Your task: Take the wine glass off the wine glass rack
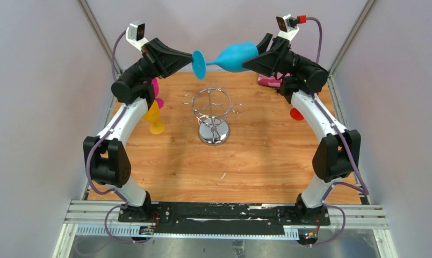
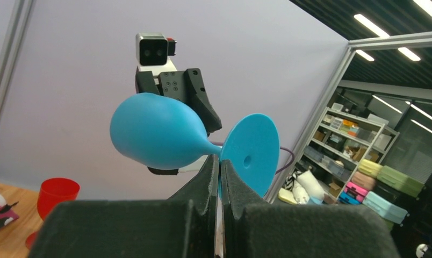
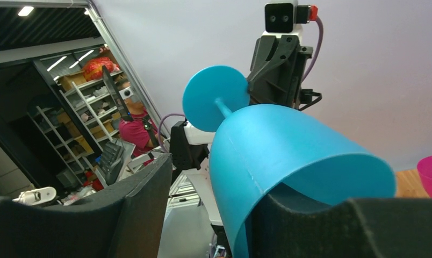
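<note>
Top external view: the blue plastic wine glass (image 1: 232, 56) hangs sideways above the chrome wire rack (image 1: 213, 110), foot clenched in the left tool (image 2: 219, 161). The right tool (image 1: 251, 59) stands unclamped around the bowl. Uneven closing could twist the glass loose onto the tabletop (image 1: 267, 161).

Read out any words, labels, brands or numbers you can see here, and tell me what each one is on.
None can be read.
Pink-and-white pack: print too blurred.
Shelf boxes: too small.
</note>
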Tool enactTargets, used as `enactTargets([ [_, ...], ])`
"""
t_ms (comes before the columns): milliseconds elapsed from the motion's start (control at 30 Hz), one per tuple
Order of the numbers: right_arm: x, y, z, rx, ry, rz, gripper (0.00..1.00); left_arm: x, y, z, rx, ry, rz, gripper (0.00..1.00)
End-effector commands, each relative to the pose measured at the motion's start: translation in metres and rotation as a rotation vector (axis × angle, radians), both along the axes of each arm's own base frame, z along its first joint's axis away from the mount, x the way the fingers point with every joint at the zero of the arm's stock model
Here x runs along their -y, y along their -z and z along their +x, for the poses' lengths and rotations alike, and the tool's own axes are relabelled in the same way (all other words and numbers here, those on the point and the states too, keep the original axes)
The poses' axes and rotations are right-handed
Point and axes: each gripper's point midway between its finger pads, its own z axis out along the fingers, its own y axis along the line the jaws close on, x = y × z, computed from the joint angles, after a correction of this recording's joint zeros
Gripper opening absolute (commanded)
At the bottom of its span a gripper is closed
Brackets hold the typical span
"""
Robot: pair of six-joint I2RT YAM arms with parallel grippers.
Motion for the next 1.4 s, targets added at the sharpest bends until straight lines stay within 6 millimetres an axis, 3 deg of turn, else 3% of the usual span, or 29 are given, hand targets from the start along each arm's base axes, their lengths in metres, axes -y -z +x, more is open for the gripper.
enactTargets([
  [0, 0.01, -0.012, -0.029, 0.129, 0.009, 0.024, 0.5, 0.002, -0.004, -0.011, 0.072, 0.011, 0.008, 0.0],
  [333, 0.008, -0.004, -0.019, 0.073, 0.014, 0.021, 0.01, 0.0, -0.006, -0.03, 0.103, 0.003, 0.018, 0.0],
  [433, 0.008, -0.004, -0.019, 0.065, 0.015, 0.024, 0.0, 0.0, -0.003, -0.031, 0.102, 0.002, 0.022, 0.02],
  [533, 0.009, -0.004, -0.023, 0.065, 0.015, 0.023, 0.0, 0.0, -0.001, -0.031, 0.098, -0.001, 0.024, 0.25],
  [633, 0.012, -0.007, -0.035, 0.084, 0.016, 0.023, 0.0, 0.0, 0.001, -0.028, 0.098, -0.001, 0.032, 0.42],
  [733, 0.017, -0.012, -0.051, 0.12, 0.03, 0.02, 0.0, -0.002, 0.001, -0.022, 0.098, -0.01, 0.036, 0.47],
  [800, 0.02, -0.016, -0.066, 0.14, 0.047, 0.006, 0.0, -0.007, -0.001, -0.014, 0.087, -0.024, 0.027, 0.45],
  [833, 0.021, -0.016, -0.071, 0.151, 0.062, -0.007, 0.0, -0.008, -0.001, -0.009, 0.074, -0.026, 0.028, 0.39],
  [900, 0.022, -0.012, -0.076, 0.148, 0.111, -0.061, 0.0, -0.006, 0.002, 0.01, 0.02, -0.056, 0.068, 0.09],
  [933, 0.023, -0.008, -0.077, 0.149, 0.149, -0.097, 0.0, -0.004, 0.006, 0.024, -0.022, -0.092, 0.097, 0.0],
  [1033, 0.03, 0.009, -0.063, 0.131, 0.389, -0.233, 0.0, -0.005, 0.025, 0.064, -0.133, -0.311, 0.214, 0.0],
  [1133, 0.057, 0.021, -0.053, 0.156, 0.68, -0.379, 0.0, -0.025, 0.06, 0.1, -0.281, -0.621, 0.415, 0.0],
  [1233, 0.086, 0.029, -0.045, 0.125, 0.887, -0.492, 0.0, -0.06, 0.098, 0.118, -0.456, -0.952, 0.696, 0.0],
  [1367, 0.131, 0.056, -0.021, 0.029, 1.145, -0.673, 0.0, -0.109, 0.125, 0.116, -0.542, -1.312, 0.927, 0.0],
])
